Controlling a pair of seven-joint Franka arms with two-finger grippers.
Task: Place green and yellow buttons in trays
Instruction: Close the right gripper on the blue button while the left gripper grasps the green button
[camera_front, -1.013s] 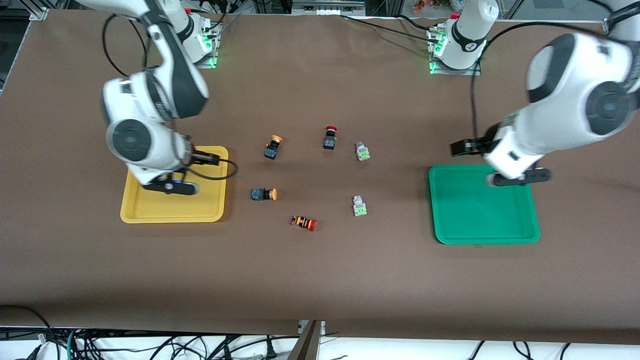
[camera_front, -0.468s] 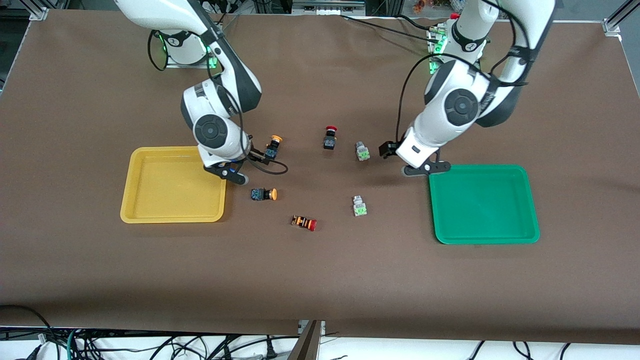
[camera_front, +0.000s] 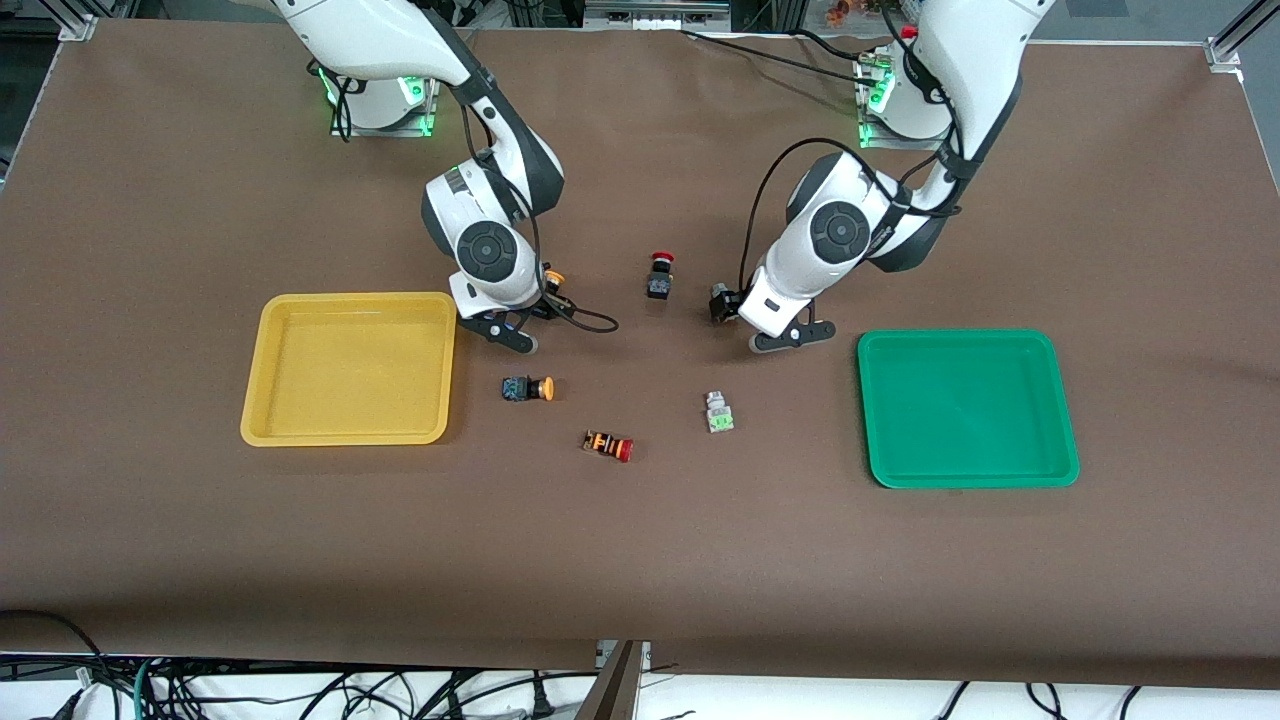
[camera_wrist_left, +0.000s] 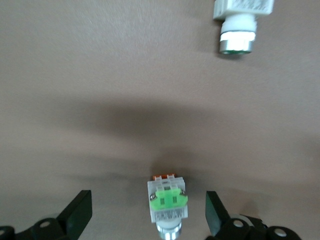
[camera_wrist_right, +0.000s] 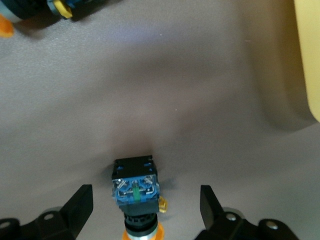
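- Moved in from over the trays: right gripper (camera_front: 527, 318) now over a yellow button (camera_wrist_right: 136, 186), fingers (camera_wrist_right: 79, 206) spread either side.
- Left gripper (camera_front: 742, 318) over a green button (camera_wrist_left: 169, 201), spread wide, nothing held.
- Second yellow button (camera_front: 527, 388) and second green button (camera_front: 718, 412) lying nearer the front camera, between yellow tray (camera_front: 262, 420) and green tray (camera_front: 1060, 470).

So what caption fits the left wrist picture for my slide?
Open left end effector straddles a green button on the brown table.

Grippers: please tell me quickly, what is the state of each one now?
Left gripper: open, holding nothing, fingers on either side of a green button.
Right gripper: open, holding nothing, fingers on either side of a yellow button.
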